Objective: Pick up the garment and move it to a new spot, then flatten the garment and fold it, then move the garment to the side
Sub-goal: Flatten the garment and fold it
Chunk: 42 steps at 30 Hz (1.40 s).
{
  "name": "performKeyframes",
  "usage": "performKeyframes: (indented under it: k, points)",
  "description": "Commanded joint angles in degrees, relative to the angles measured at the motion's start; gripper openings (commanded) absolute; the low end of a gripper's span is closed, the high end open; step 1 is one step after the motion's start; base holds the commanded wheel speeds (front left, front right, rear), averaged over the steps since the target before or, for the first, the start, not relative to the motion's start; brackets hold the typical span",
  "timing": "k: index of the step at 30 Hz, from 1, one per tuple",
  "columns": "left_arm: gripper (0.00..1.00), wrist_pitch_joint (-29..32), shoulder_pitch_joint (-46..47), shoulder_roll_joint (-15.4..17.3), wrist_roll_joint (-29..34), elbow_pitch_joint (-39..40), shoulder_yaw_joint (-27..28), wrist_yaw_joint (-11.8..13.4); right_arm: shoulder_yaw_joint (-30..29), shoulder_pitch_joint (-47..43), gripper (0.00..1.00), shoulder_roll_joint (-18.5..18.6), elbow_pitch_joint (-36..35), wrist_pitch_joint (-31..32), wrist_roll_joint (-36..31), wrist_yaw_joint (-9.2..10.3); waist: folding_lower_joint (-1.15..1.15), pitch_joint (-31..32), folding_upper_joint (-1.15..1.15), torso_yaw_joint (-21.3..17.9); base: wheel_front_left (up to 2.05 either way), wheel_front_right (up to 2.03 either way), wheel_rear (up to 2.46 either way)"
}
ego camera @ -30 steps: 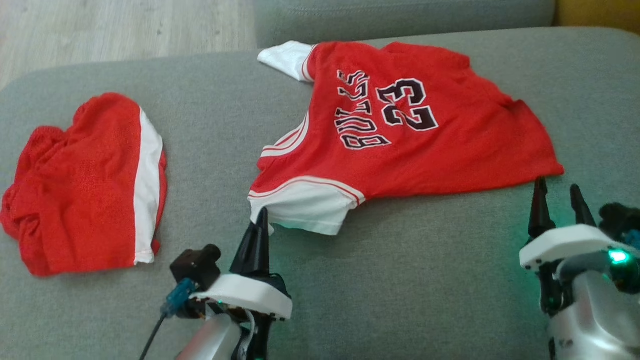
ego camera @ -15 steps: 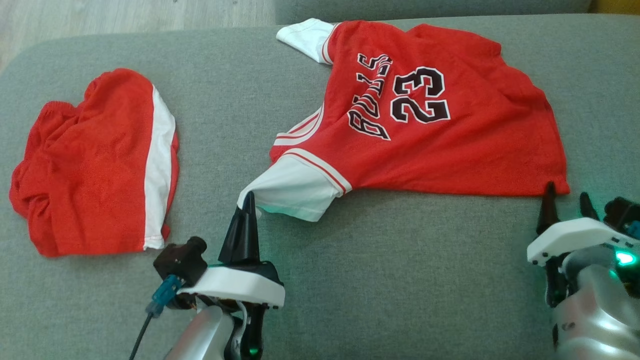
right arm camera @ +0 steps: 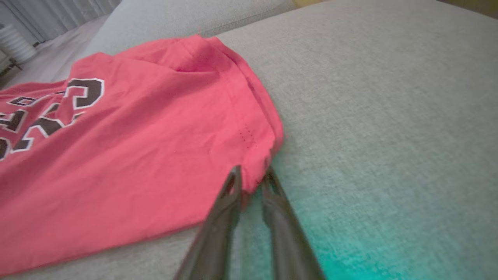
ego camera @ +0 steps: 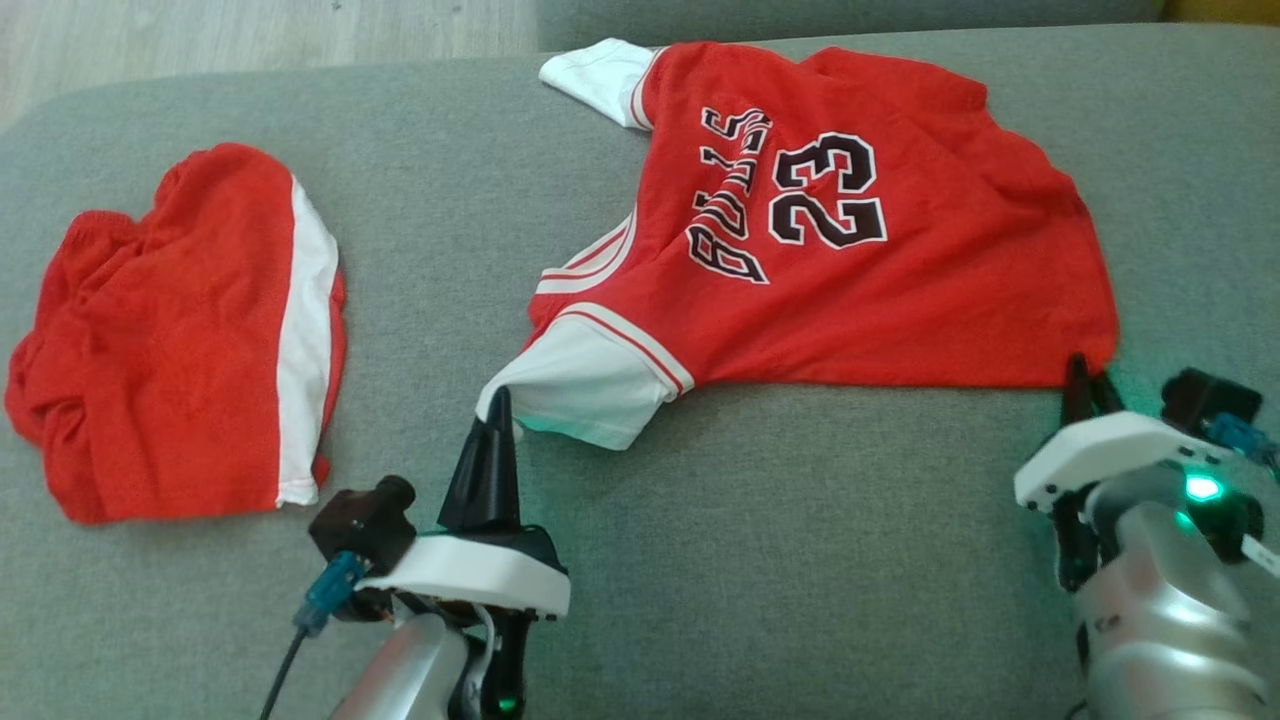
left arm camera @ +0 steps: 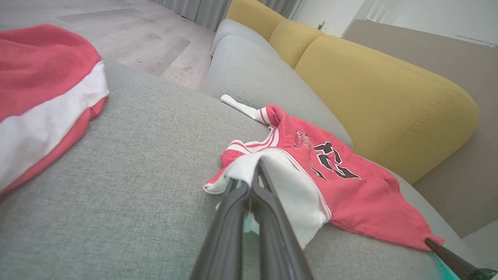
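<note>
The garment is a red jersey with white sleeves and "BULLS 23" on it, spread on the grey sofa seat. My left gripper is shut on the near white sleeve and holds its edge slightly raised; the left wrist view shows the sleeve draped over the closed left gripper. At the jersey's near right hem corner, my right gripper has its fingers pinched together. In the right wrist view that red corner sits between the tips of the right gripper.
Red shorts with a white stripe lie crumpled at the left of the seat. Yellow back cushions stand behind the jersey. Wooden floor lies past the sofa's far left edge.
The right gripper's fingers have gone from apart to pinched on the hem corner. The left gripper keeps its grip on the sleeve. The head camera has shifted slightly.
</note>
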<state>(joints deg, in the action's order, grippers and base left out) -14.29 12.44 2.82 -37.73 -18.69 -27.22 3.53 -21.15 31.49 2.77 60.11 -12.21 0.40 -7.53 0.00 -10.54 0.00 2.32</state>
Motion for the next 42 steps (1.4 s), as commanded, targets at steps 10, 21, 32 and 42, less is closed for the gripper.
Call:
performKeyframes:
  k: [10,21,32,42]
  points:
    - [0.0,-0.7,4.4,0.1,2.3,2.3,8.1,-2.3,15.2,7.9,0.0,3.0,-8.2,-2.2,4.7,0.04,0.0,2.7,0.0,-3.7,0.0,0.0,0.0]
    - [0.0,-0.7,14.1,4.0,6.0,12.0,18.1,-4.5,33.3,10.9,0.0,12.5,-28.9,1.7,21.1,0.04,0.0,9.7,0.0,-6.7,0.0,0.0,0.0]
    - [0.0,7.1,18.7,9.8,6.4,27.4,20.2,-2.7,34.1,6.7,0.0,18.3,-47.8,5.3,27.5,0.04,0.0,13.2,0.0,-7.6,0.0,0.0,0.0]
    - [0.0,16.3,23.3,13.4,3.8,33.2,22.3,-0.8,28.2,4.8,0.0,16.8,-59.0,15.9,24.4,0.04,0.0,7.7,0.0,-8.5,0.0,0.0,0.0]
